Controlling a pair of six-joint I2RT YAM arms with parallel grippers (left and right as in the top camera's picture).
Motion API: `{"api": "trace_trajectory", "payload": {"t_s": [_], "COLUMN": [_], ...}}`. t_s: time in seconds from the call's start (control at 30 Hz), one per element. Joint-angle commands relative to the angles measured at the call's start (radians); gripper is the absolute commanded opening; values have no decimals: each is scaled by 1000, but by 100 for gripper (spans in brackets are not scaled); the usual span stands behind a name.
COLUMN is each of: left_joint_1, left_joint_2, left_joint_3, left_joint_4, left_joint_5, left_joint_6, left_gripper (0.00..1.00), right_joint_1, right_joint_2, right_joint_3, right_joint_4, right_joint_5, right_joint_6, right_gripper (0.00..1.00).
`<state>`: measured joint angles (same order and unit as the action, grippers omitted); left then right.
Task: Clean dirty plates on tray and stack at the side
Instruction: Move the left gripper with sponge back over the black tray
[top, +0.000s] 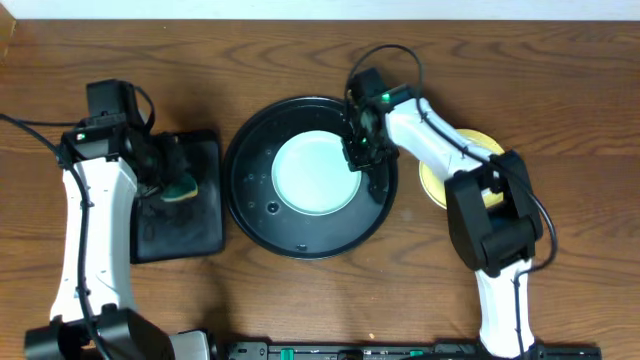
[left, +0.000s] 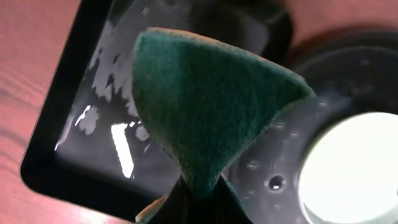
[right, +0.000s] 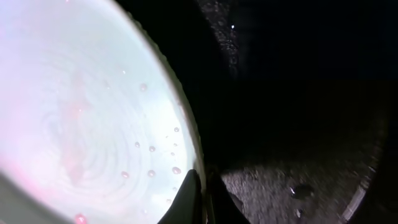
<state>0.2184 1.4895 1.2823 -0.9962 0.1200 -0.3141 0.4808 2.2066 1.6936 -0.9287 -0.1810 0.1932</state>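
Nearest, left of the large round black shallow tray, the left gripper pinches a green scouring sponge above a small rectangular black tray. Centred in the round tray lies a wet pale mint plastic plate, its right rim nipped by the right gripper. Just right of the round tray sits a pale yellow plate, partly hidden.

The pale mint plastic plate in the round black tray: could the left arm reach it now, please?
Probably yes: the mint plate lies open leftward; the right gripper holds only its right rim.
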Motion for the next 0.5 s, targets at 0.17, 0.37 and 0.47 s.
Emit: {"api": "trace_trajectory", "payload": {"t_s": [0.17,0.37,0.47], "left_joint_1": [24,24,24], "left_joint_2": [105,149,151], "left_joint_3": [-88,-88,-88], "left_joint_4": [4,24,39], "left_joint_5": [-9,-9,-9], "left_joint_6": [-5,-5,-5], "left_gripper": [8,7,7], "right_joint_1": [129,222,293], "right_joint_2": [-261,-320,-339], "right_joint_3": [1,1,1], "right_joint_4": [-9,-12,-18], "right_joint_5": [544,753,938], "right_joint_6": [-22,-22,-2], "right_gripper": [1,1,1]}}
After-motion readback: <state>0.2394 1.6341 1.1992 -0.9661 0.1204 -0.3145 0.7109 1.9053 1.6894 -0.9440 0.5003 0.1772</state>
